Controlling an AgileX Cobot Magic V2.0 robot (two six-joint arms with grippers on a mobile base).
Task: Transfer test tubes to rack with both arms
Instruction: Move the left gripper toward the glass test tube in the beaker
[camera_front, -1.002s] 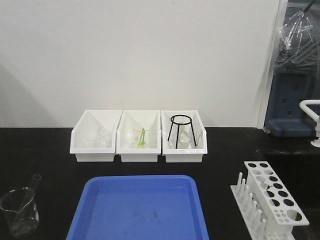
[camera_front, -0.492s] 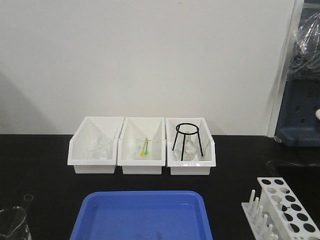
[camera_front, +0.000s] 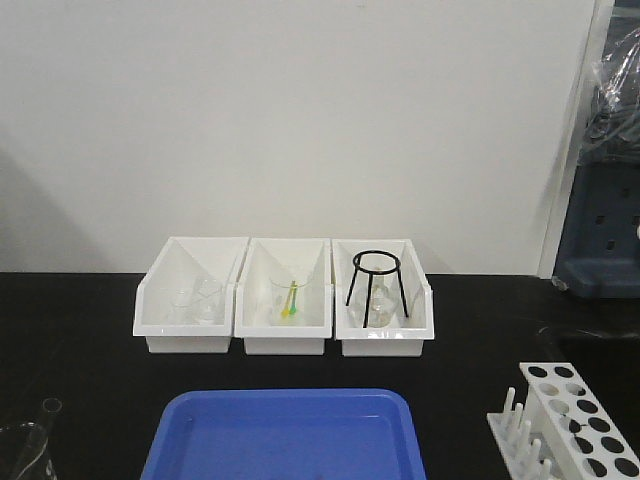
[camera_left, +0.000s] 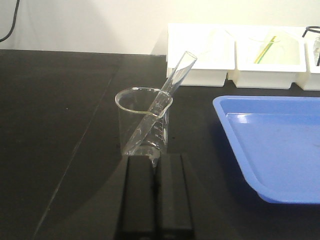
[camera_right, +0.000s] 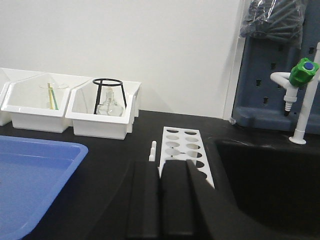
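Whole test tube (camera_left: 167, 95) leaning in beaker (camera_left: 145, 125) — left wrist view only; left gripper (camera_left: 155, 161) and right gripper (camera_right: 161, 167) both pinched together.

**What is sitting where on the table (camera_front: 80, 320)**

At the back, the left bin (camera_front: 190, 343) is holding glassware (camera_front: 195, 300), the middle bin (camera_front: 285, 343) sticks (camera_front: 290, 300), the right bin (camera_front: 385, 345) a tripod (camera_front: 377, 269). The tray (camera_front: 285, 435) is lying before them. Left of the tray, a test tube (camera_left: 172, 82) is leaning in a beaker (camera_left: 144, 122); right of it, the rack (camera_front: 580, 420) is standing beside the sink (camera_right: 270, 190).
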